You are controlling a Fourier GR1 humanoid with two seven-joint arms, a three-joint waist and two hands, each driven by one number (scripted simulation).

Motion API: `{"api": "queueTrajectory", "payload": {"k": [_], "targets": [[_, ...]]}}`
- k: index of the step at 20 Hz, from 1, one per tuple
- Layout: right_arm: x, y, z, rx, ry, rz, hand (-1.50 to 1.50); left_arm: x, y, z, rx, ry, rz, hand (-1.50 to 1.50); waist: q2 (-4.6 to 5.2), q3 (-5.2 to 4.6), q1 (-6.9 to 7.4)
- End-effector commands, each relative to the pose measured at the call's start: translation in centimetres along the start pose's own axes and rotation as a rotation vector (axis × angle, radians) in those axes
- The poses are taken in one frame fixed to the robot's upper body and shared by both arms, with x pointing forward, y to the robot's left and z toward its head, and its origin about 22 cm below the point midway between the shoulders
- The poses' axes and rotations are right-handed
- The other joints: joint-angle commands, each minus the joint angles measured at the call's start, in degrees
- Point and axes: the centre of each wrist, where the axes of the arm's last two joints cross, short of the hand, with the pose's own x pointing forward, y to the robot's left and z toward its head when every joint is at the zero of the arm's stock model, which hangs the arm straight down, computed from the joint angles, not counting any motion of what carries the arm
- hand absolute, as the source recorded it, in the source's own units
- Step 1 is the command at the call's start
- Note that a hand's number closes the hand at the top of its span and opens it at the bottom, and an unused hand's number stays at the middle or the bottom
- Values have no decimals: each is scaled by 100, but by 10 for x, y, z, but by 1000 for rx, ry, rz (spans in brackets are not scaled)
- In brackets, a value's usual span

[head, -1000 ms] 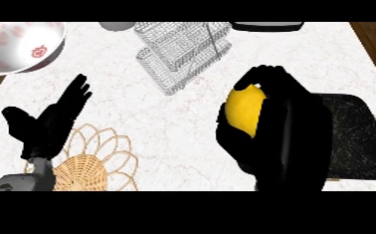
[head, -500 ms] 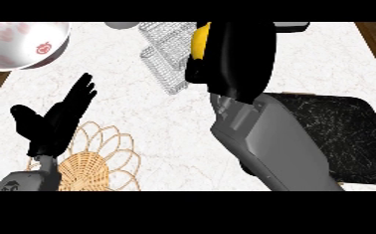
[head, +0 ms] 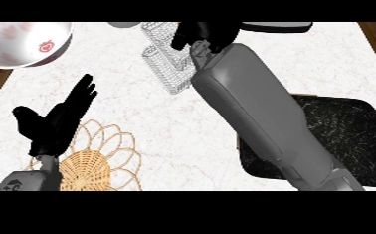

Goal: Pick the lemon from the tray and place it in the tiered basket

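The lemon does not show in the head view, so which way it points and how its long axis lies cannot be told; it is not on the visible part of the dark speckled square tray (head: 341, 128), and whether it sits under the hand or in the basket cannot be told.

The black right hand (head: 206, 33) is at the top of the view, over the white wire-mesh tiered basket (head: 167, 61), at the end of the long grey right forearm (head: 257, 108) that runs diagonally up from the lower right. Only the back of this hand shows, and whether its fingers are curled or straight cannot be told. The basket's mesh shows to the left of and below these fingers, its upper right part hidden by the hand.

The black left hand (head: 55, 121) shows at the lower left, fingers straight and slightly spread, pointing up and to the right, thumb out to the left, holding nothing. Just below its fingers lies a round woven wicker mat with looped edging (head: 92, 158).

A white bowl with pink prints (head: 33, 44) sits at the counter's upper left edge, well apart from both hands. The white marble counter (head: 110, 83) is bare between the left fingers and the basket. The tray lies below and right of the right hand, partly under the forearm, near the counter's right edge.
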Motion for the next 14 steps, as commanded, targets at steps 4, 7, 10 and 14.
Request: {"api": "queueTrajectory", "payload": {"k": [4,7,10,14], "targets": [[6,28,-22,12,179,-46,150,3,-3,1,-5,-7,-2,0,6,2,42],[8,38,-25,10,160,-31,150,10,-1,-9,2,1,-16,0,5,2,-8],[-1,53,-33,-23,155,-4,150,9,-4,-10,-17,-21,-7,0,19,1,-1],[-16,72,-36,-48,166,1,150,4,-15,-11,-6,-25,6,0,28,1,3]]}}
